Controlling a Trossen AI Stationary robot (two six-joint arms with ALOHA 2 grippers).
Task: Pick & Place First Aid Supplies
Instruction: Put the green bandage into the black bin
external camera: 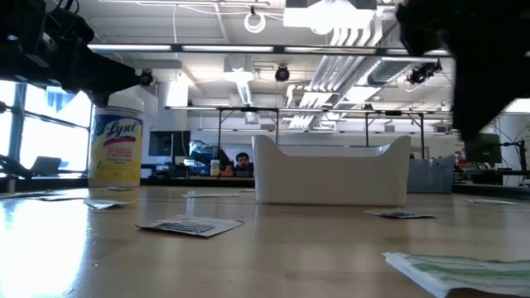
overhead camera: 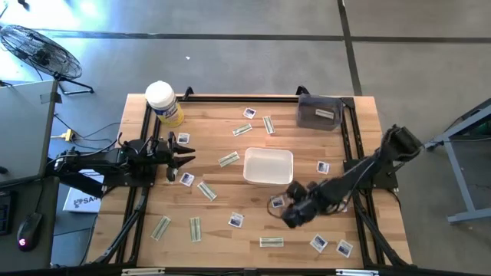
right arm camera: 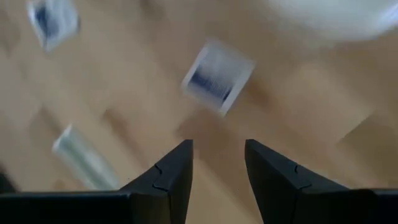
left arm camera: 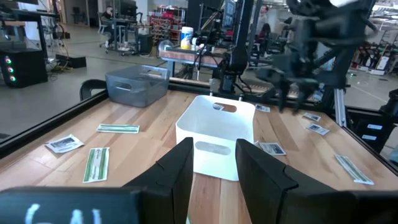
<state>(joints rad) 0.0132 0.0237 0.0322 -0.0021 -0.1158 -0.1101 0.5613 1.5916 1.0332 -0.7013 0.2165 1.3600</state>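
Many small packets lie flat on the wooden table: white squares with dark-blue print such as the packet (overhead camera: pixel 235 221), and pale greenish strips such as the strip (overhead camera: pixel 228 159). The white tray (overhead camera: pixel 268 166) stands mid-table. My right gripper (overhead camera: pixel 291 208) hovers open near the tray's near right corner, beside a square packet (overhead camera: pixel 276 203). In the right wrist view that packet (right arm camera: pixel 217 78) lies ahead of the open fingers (right arm camera: pixel 217 155), with a strip (right arm camera: pixel 84 163) to one side. My left gripper (overhead camera: pixel 182 157) waits open at the left, level, pointing at the tray (left arm camera: pixel 217 134).
A yellow canister with a white lid (overhead camera: pixel 163 103) stands at the far left corner and a grey bin (overhead camera: pixel 320 113) at the far right. A black frame (overhead camera: pixel 349 130) borders the table. Packets (overhead camera: pixel 318 243) and strips (overhead camera: pixel 195 228) scatter along the near edge.
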